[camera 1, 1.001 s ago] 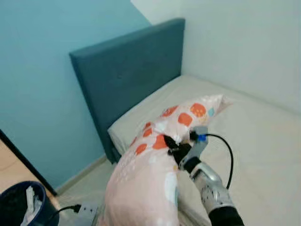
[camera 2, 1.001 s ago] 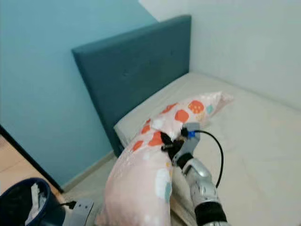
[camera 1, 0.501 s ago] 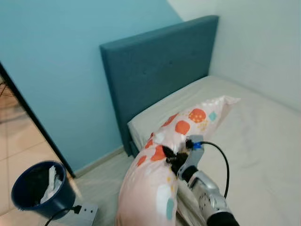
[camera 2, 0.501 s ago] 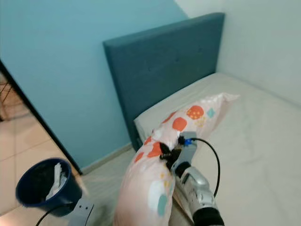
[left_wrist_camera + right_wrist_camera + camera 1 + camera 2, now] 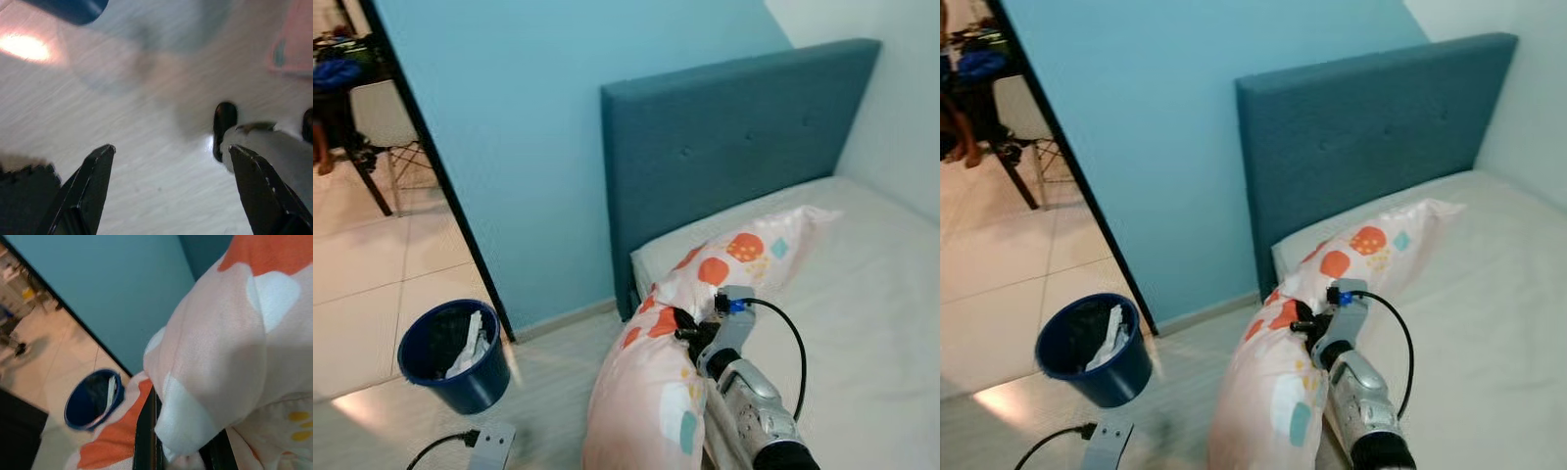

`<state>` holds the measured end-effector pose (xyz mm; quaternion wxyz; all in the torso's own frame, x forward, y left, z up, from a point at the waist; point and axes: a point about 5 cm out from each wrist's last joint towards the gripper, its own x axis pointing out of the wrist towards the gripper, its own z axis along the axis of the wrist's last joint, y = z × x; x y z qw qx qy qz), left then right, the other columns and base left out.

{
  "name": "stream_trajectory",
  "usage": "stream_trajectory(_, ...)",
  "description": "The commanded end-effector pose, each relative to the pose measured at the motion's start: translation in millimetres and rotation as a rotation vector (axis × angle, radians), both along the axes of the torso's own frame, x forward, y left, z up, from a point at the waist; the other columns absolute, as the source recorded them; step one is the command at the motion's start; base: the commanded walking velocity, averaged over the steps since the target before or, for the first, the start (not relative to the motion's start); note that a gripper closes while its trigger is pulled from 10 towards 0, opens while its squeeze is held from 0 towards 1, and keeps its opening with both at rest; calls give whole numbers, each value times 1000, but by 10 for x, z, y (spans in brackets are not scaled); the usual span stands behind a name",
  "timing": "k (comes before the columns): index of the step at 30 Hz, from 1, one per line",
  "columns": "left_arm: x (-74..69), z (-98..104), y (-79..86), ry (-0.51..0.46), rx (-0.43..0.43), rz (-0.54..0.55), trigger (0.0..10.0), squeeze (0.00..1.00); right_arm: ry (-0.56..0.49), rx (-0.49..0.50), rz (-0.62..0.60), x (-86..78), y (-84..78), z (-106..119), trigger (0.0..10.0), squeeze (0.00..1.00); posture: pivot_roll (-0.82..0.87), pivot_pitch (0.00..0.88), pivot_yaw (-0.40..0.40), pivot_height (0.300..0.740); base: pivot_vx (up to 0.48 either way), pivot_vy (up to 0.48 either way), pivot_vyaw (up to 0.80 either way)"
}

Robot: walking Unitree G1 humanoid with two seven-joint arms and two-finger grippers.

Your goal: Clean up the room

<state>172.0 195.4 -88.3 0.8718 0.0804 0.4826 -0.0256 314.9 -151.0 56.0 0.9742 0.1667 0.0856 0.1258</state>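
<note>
Two walls meet behind the bed (image 5: 862,294): one painted teal, one white. Teal padded headboard (image 5: 734,157) stands against the teal wall; mattress cover is pale cream and bare. Floor (image 5: 548,382) beside the bed is light grey wood-look; past a dark door edge it turns to beige tiles, with chair legs (image 5: 367,176) in the next room.

Long pillow (image 5: 690,323), pink with orange, white and teal patches, lies partly on the mattress near the headboard, its lower end hanging off the bed edge toward the floor. Right tool (image 5: 683,326) is clenched on a bunch of the pillow's fabric about midway along; black cable loops back from the wrist. Left tool (image 5: 168,161) hangs over the floor, fingers spread wide, gripping nothing.

Dark blue waste bin (image 5: 452,354) stands on the floor by the door edge, well apart from the pillow; white crumpled paper (image 5: 470,343) inside. Grey bracket with black cord is part of the left arm, held above the floor
</note>
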Motion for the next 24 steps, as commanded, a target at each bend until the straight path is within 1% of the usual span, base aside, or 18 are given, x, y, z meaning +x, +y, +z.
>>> stream_trajectory(1,25,14,15,-9,-2,1,10000,0,-101,6,-39,111,-18,202,10000,0,-119,39,11,740,480,0,0)
stream_trajectory(5,32,17,7,-13,-4,0,10000,0,-122,-15,-99,167,-107,289,10000,0,-120,39,11,740,480,0,0)
stream_trajectory(8,29,16,10,-13,-3,1,10000,0,-129,-14,-106,176,-117,309,10000,0,-121,40,12,740,480,0,0)
stream_trajectory(14,0,7,29,-10,-5,1,10000,0,-153,-14,-170,245,-192,414,10000,0,-124,42,11,740,480,0,0)
stream_trajectory(19,-6,6,33,-8,-5,-1,10000,0,-150,-20,-180,262,-211,435,10000,0,-126,43,11,740,480,0,0)
stream_trajectory(24,0,6,28,-5,-6,-7,10000,0,-146,-16,-208,281,-261,467,10000,0,-131,46,12,740,480,0,-788)
